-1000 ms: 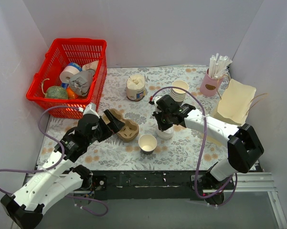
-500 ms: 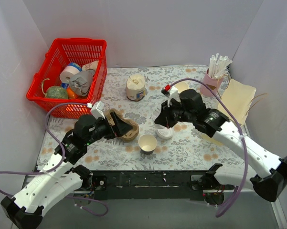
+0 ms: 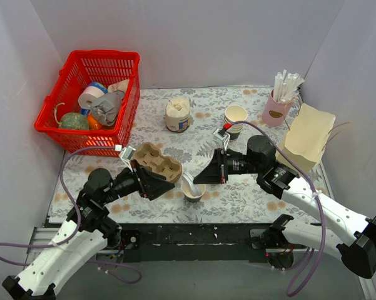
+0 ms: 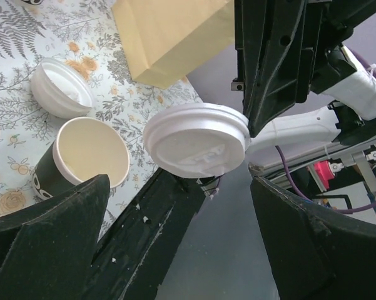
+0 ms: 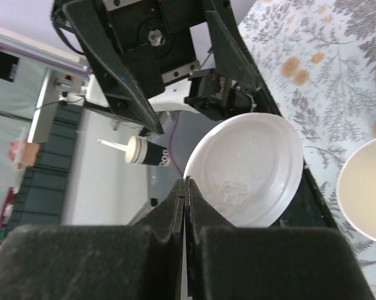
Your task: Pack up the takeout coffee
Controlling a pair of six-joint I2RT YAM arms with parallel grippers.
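The takeout coffee's paper cup (image 3: 194,191) stands lidless near the table's front edge. Its side is dark in the left wrist view (image 4: 81,159). My right gripper (image 3: 198,178) is shut on the rim of its flat round white lid (image 5: 250,165). It holds the lid tilted, just above and left of the cup. The lid also shows in the left wrist view (image 4: 197,140). My left gripper (image 3: 151,183) is open wide and empty (image 4: 180,187), beside a brown cardboard cup carrier (image 3: 157,164). It faces the cup and lid.
A white round lid piece (image 4: 61,87) lies behind the cup. A stack of lidless cups (image 3: 236,117), a cream jar (image 3: 177,114), a pink straw holder (image 3: 274,111) and a paper bag (image 3: 308,132) stand at the back and right. A red basket (image 3: 69,134) is at the back left.
My right gripper has taken a lid from the white piece on the table and carried it left and nearer, over to the open cup. My left gripper has moved up, right and nearer, towards the cup.
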